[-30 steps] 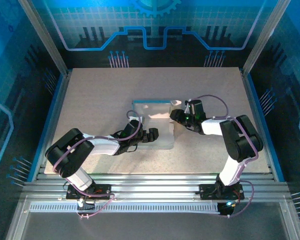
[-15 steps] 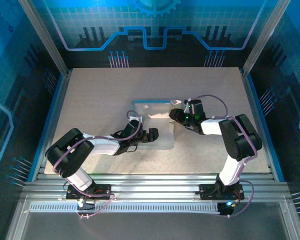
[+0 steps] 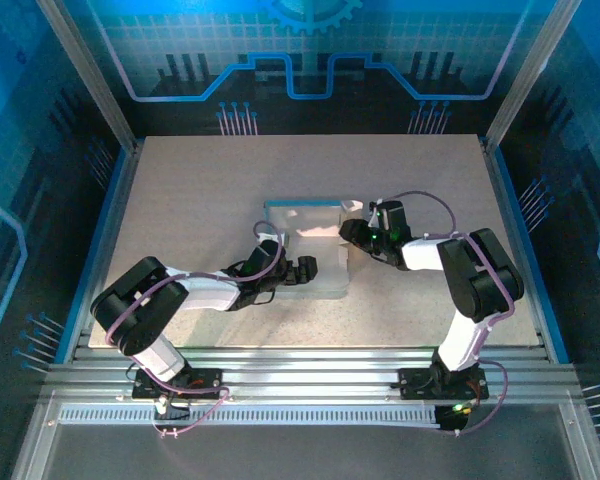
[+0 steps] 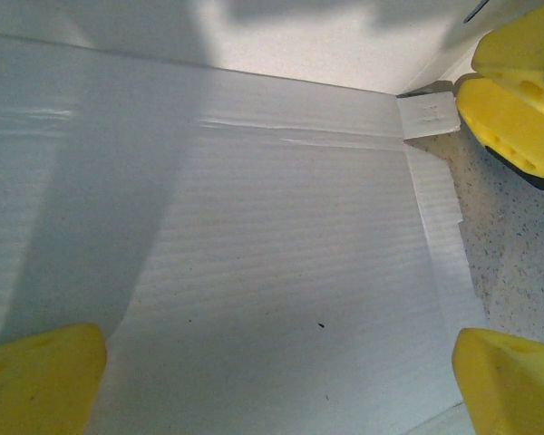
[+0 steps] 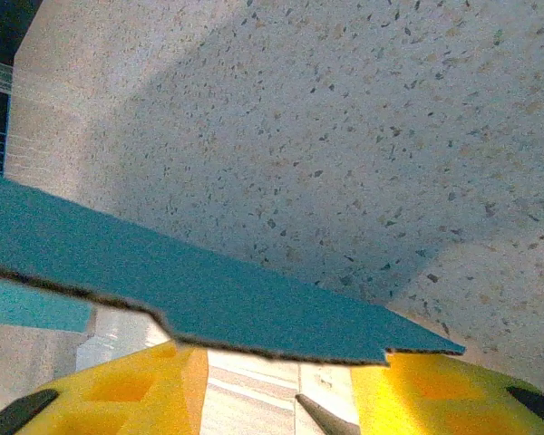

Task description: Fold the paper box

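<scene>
Top external view, read from the arm bases outward: the left hand [image 3: 305, 268] reaches in low from the near left and hangs over the near half of the paper box [image 3: 315, 245]. The box lies pale side up about the middle of the surface [image 3: 190, 190], a little longer near-to-far than across (only slightly, as far as that view tells). The left hand's fingers stand wide apart with nothing between them. Its wrist camera looks down onto the ribbed white panel, with a yellow fingertip [image 4: 41, 376] at each lower corner. Farther back, the right hand [image 3: 348, 230] sits at the box's right far corner, so the side flap [image 5: 208, 290] lies just to its left. That likely makes it the better-placed hand for folding the flap inward. Its wrist camera adds what the overhead cannot: the flap's blue outer face crosses just above both half-parted fingertips and is not pinched between them, though whether they touch it cannot be told. Beyond stands the box's far wall [image 3: 302, 204], blue-rimmed.
</scene>
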